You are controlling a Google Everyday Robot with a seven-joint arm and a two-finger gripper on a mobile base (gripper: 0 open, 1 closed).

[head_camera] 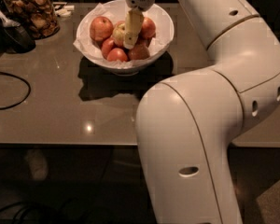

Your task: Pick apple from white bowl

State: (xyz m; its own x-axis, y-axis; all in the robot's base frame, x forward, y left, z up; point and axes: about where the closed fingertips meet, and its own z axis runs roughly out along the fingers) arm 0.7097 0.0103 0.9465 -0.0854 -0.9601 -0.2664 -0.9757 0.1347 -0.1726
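Observation:
The white bowl (162,28), lined with crinkled white paper, stands at the back of the table and holds several apples. The pale yellow-green apple (118,32) lies in the middle of it, with redder apples around it. My gripper (130,37) reaches down from above into the bowl. It is right at the pale apple's right side and hides part of it. My large white arm fills the right half of the view.
A glass jar of brown snacks (32,12) stands at the back left, next to a dark object (9,34). A black cable (11,90) loops on the left of the grey table (60,115). The table's front edge runs across the middle.

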